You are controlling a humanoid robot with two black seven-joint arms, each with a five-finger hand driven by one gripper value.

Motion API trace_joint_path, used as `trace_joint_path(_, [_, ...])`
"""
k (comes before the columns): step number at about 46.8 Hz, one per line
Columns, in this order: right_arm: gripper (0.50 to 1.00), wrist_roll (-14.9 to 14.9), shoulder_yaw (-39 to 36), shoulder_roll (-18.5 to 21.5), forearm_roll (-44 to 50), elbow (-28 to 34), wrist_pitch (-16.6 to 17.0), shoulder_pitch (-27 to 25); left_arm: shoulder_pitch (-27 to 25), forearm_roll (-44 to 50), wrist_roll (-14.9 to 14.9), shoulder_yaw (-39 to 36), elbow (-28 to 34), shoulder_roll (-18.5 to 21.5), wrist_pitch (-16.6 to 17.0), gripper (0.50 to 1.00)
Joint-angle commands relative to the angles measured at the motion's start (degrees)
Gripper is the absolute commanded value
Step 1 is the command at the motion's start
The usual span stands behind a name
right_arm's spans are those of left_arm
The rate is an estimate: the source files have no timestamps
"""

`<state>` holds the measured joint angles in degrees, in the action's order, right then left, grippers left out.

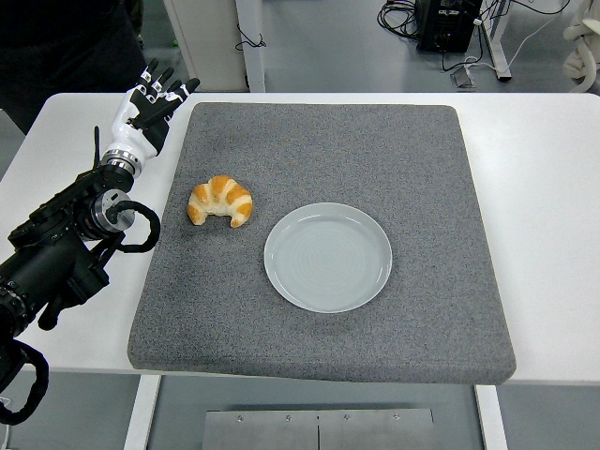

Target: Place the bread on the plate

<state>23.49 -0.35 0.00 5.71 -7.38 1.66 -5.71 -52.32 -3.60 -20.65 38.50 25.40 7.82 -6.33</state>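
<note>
A golden croissant [220, 201] lies on the grey foam mat [375, 150], left of centre. A pale grey-blue plate [327, 256] sits empty on the mat just right of and a little nearer than the croissant. My left hand [155, 101] is at the mat's far left corner, over the white table, with its fingers spread and holding nothing. It is well behind and left of the croissant. The right arm does not show.
The white table [544, 187] extends around the mat on both sides. A person in dark clothing [66, 47] stands at the top left, beyond the table. Cables and a black box [448, 21] lie on the floor at the back.
</note>
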Motion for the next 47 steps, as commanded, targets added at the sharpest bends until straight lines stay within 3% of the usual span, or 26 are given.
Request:
trace_joint_path(1, [1.000,0.06,0.00,0.00,0.00,0.00,0.01,0.00,0.11,0.00,0.00,0.00,0.00,0.00,0.00,0.972])
trace_joint_path(36, [1.000,-0.03,0.00,0.00,0.00,0.00,0.01,0.00,-0.15,-0.88,0.17,-1.23,0.97,0.62,0.00,0.972])
trace_joint_path(47, [1.000,-0.03,0.00,0.00,0.00,0.00,0.01,0.00,-1.03,-1.58,0.26,-5.36,2.46,2.37,0.09,0.972])
